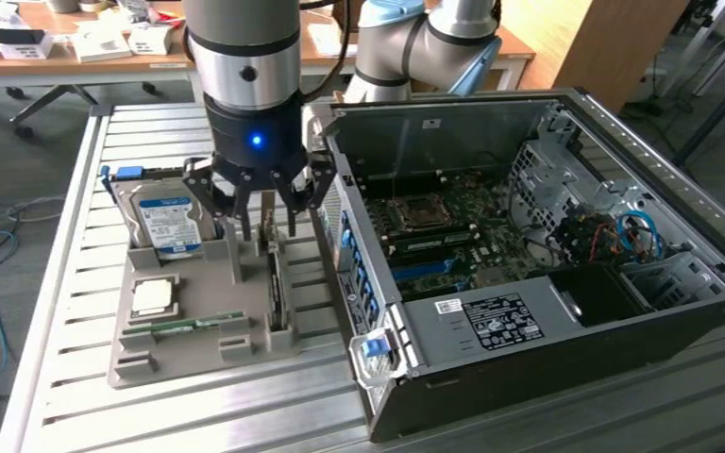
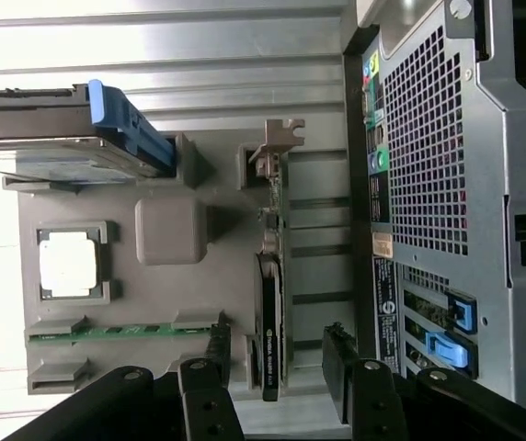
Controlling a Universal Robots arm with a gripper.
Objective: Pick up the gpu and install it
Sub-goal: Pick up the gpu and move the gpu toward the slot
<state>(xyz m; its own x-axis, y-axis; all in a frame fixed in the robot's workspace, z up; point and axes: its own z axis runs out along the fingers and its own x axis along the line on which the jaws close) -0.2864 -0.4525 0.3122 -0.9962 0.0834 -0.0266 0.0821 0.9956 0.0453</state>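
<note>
Nearest, the tray (image 1: 186, 363) holds a memory stick (image 1: 186, 326), then a chip (image 1: 152, 297), then a drive (image 1: 167, 222) at its far corner. The gpu (image 1: 276, 293) stands edge-on along the tray's edge beside the case (image 1: 514, 321), between the gripper's (image 2: 277, 344) wide-apart fingers (image 2: 217, 354), touching neither.

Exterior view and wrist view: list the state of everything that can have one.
gpu: on edge in its tray slot, not gripped.
gripper: open, fingers either side of the gpu.
hard drive: standing in its tray slot.
processor chip: flat in its recess.
memory stick: seated in its tray slot.
computer case: on its side, side panel off.
</note>
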